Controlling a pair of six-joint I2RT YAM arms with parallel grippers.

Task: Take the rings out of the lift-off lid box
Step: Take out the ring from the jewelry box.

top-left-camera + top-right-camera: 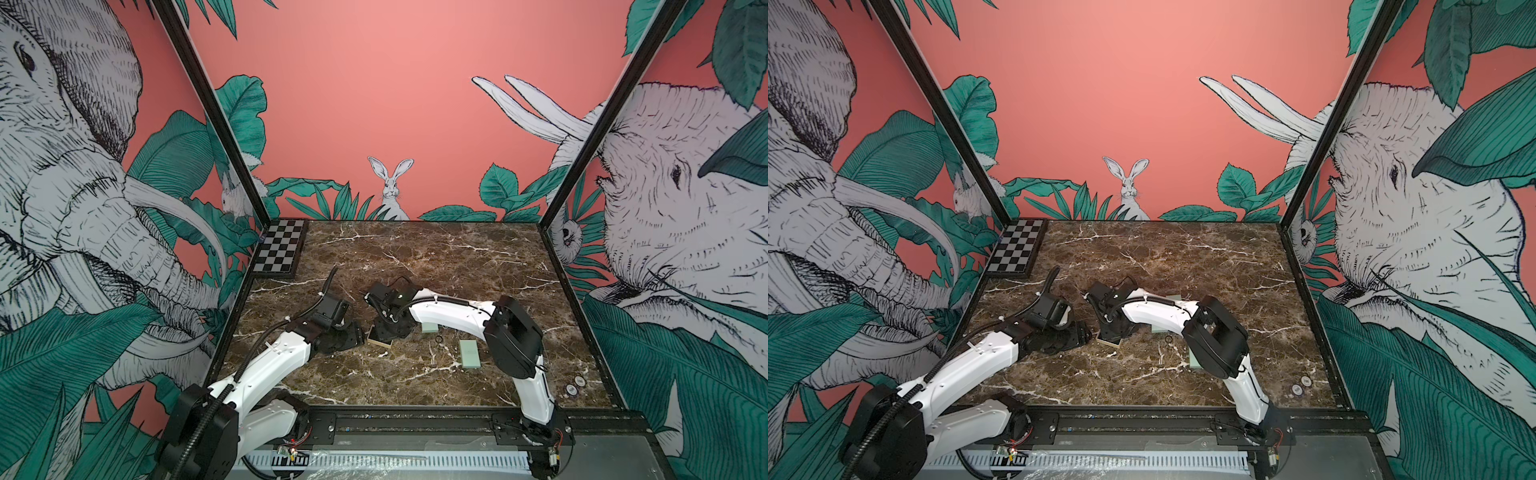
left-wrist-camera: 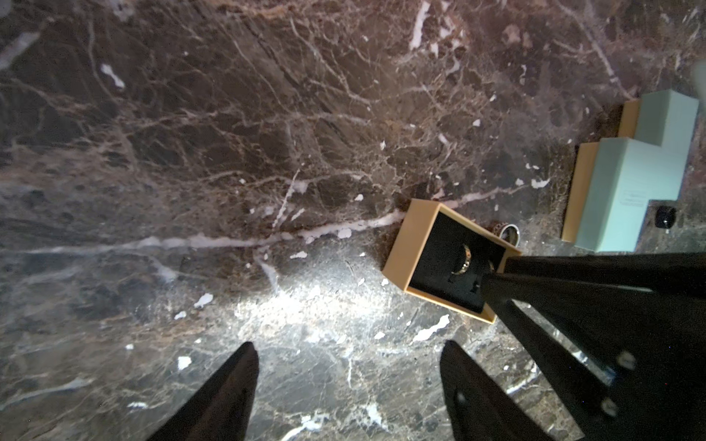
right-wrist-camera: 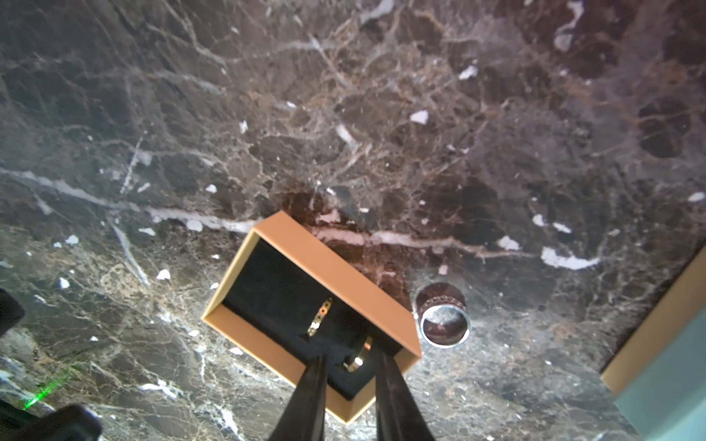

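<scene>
The tabletop point(image 3: 344, 114) is seen as glossy veined marble, the open box point(image 3: 336, 263) as matt tan card lined with black velvety cloth, the wide ring point(image 3: 445, 324) as polished metal.

My brown marble table point(image 1: 415, 257) carries a checkerboard point(image 1: 277, 251) at its far-left corner, an open tan box point(image 3: 336, 267), a wide ring point(image 3: 441, 297) just beside it, a thin dark ring point(image 1: 439, 340), three mint-green boxes point(image 1: 469, 353) and two round tokens point(image 1: 579, 380).

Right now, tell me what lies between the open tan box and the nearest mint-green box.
A wide ring lies beside the tan box, short of the mint-green box; the right wrist view shows it.
</scene>
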